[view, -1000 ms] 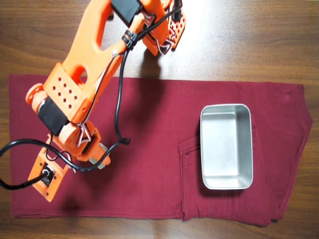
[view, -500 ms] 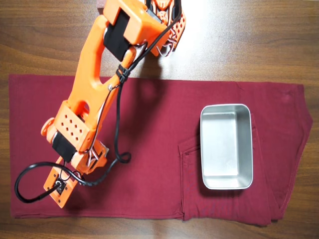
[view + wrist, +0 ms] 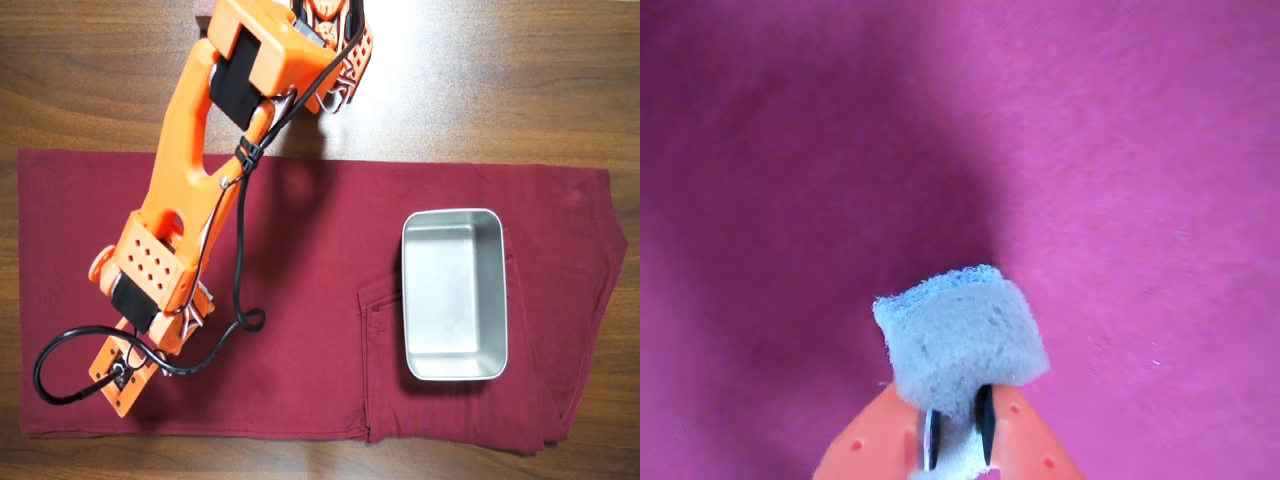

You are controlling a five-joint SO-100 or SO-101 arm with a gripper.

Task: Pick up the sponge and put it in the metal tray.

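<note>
In the wrist view my orange gripper (image 3: 958, 428) is shut on the sponge (image 3: 960, 335), a pale beige-grey foam block pinched between the black pads and sticking out past the fingertips. Only red cloth (image 3: 1120, 150) lies beneath it, with a dark shadow to the left. In the overhead view the arm (image 3: 190, 170) reaches over the left part of the cloth, and its wrist (image 3: 125, 365) hides the gripper and sponge. The metal tray (image 3: 404, 300), shiny and empty, sits on the cloth's right part, well apart from the arm.
A dark red cloth (image 3: 320, 380) covers most of the wooden table (image 3: 500, 80). A black cable (image 3: 238, 270) hangs along the arm and loops at the lower left. The arm's base (image 3: 335, 40) stands at the top edge.
</note>
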